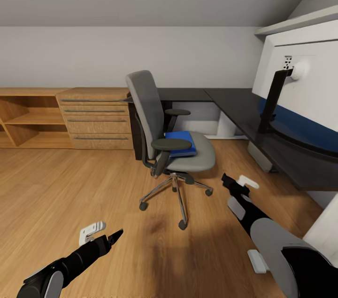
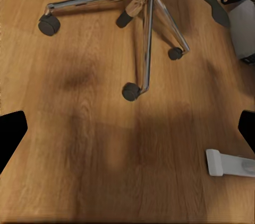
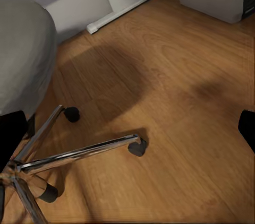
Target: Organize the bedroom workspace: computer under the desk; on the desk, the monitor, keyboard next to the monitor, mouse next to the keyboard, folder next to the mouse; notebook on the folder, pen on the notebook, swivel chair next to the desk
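We find the left gripper [image 1: 114, 237] low over the wood-plank floor [image 1: 70, 185], its black fingers drawn to a closed point in the head view, though the left wrist view shows dark fingertips [image 2: 10, 131] at opposite edges with bare planks between; we cannot tell its opening with certainty, and it holds nothing. The right gripper [image 1: 227, 180] hangs near the seat's front edge, empty; its spread is likewise unclear.

Ahead of both stands the swivel chair [image 1: 155, 114]: grey woven upholstery, tall curved back, black padded armrests, and a polished chrome five-star base [image 2: 143, 27] on dark round castors. The folder [image 1: 180, 143], flat, thin and bright blue, lies on the seat. Behind the chair runs the desk [image 1: 225, 100], glossy black on top with white legs. The monitor [image 1: 305, 86] stands on it, showing its smooth white back and angular black stand. A light-wood chest of drawers [image 1: 96, 119] sits against the wall beside the desk.
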